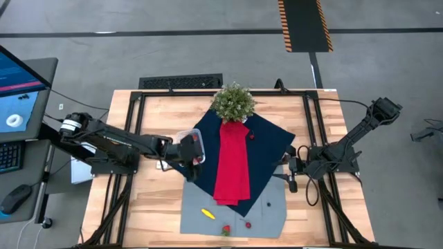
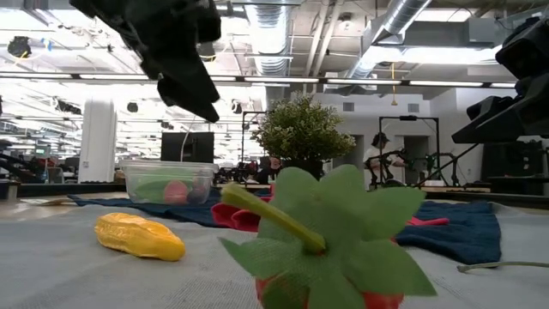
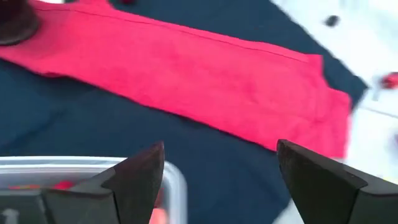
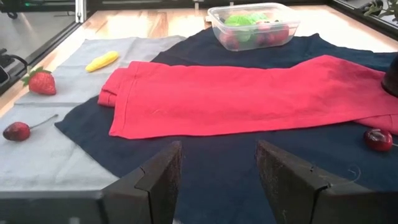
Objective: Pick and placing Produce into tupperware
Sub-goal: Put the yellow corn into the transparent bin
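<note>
The tupperware (image 4: 254, 25), a clear tub with green and red pieces already inside, sits on the dark blue cloth (image 4: 261, 168) at the left arm's side of the counter (image 1: 159, 207), and the left gripper (image 3: 217, 180) hangs directly above it with its jaws spread wide and nothing between them; in the left wrist view one corner of the tub's rim shows just under one finger. In the low view the same dark gripper hovers over the tub without touching it. The right gripper (image 4: 217, 168) rests low over the dark blue cloth near the counter's right side, jaws likewise apart and empty, well apart from the tub. Between the two arms a red cloth strip (image 1: 232, 162) lies lengthwise over the blue cloth, running from the potted plant (image 1: 233, 102) at the far edge down toward the grey cloth (image 1: 266, 207) at the near edge. On that grey cloth lie the loose produce: a yellow piece (image 1: 207, 214), a strawberry (image 1: 225, 229) with a green leafy top, and a cherry (image 4: 15, 130) with a stem. Another cherry (image 4: 377, 139) sits on the blue cloth beside the red strip, near the plant.
</note>
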